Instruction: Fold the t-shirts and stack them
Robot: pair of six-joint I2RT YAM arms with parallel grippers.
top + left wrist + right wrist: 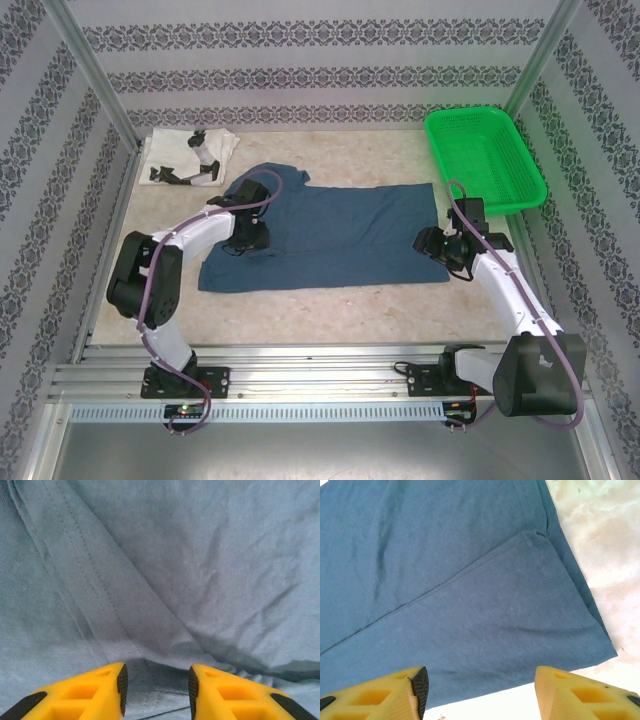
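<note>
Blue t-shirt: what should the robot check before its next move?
1. Is the left tool open? Ok, its jaws stand apart over a stitched seam.
2. Is the right tool open? Ok, partly open over the shirt's corner.
3. Is the blue t-shirt lying flat? Not ok, it is creased and one layer is folded over.
4. Are the tools touching the cloth? Cannot tell.
5. Is the white t-shirt out of the way? Ok, it lies apart in the far left corner.

The table was lit brightly and evenly, with only faint shadows cast. In the right wrist view it was overexposed almost to white; a dark shadow was seen under a fold of the blue shirt
</note>
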